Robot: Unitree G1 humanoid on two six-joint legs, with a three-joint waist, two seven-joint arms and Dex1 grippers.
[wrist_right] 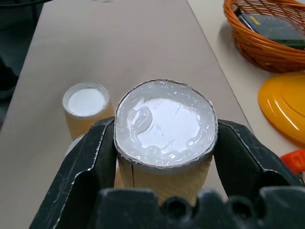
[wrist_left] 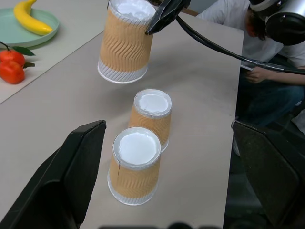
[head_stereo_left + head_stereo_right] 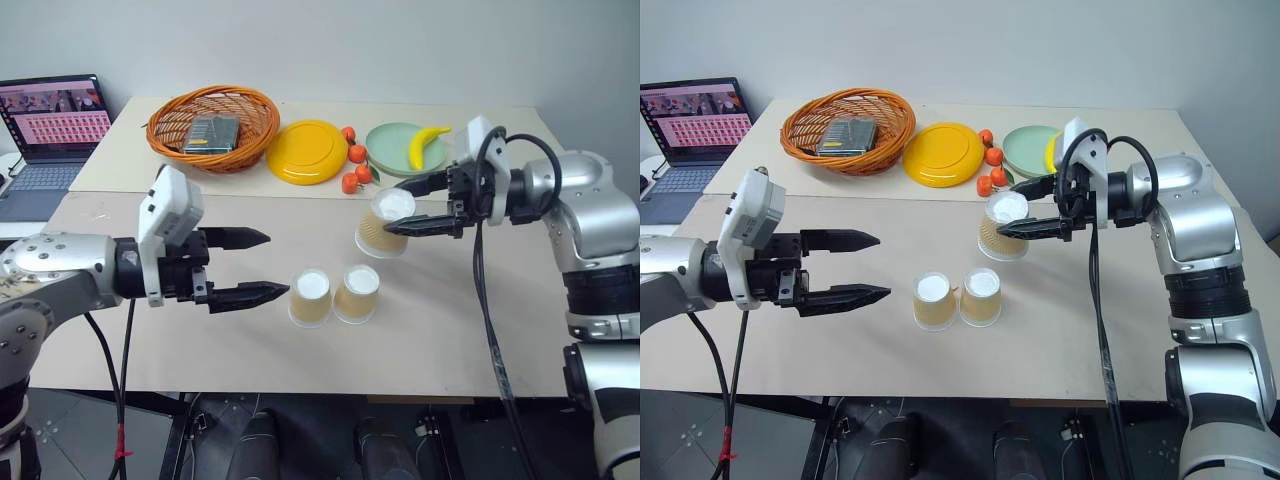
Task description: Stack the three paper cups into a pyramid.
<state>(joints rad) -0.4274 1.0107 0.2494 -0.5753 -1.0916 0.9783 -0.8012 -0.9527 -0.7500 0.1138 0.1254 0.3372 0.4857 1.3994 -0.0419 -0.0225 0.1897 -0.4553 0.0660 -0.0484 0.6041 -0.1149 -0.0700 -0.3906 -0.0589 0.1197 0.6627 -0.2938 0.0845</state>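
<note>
1. Now the right hand (image 3: 422, 205) pinches one cup (image 3: 383, 224) aloft, tilted; a crooked set-down could tip it.
2. Two base cups (image 3: 333, 295) stand touching near the counter's front edge; a nudge parts them.
3. The left hand (image 3: 252, 265), spread beside them, could knock them.

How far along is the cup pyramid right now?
Base looks done: two cups stand upside down side by side on the table. In hand: right gripper holds the third cup lifted. Left: set it atop both. Left gripper is open, empty.

Silver arms (image 3: 590, 205); black cables (image 3: 490, 330)
</note>
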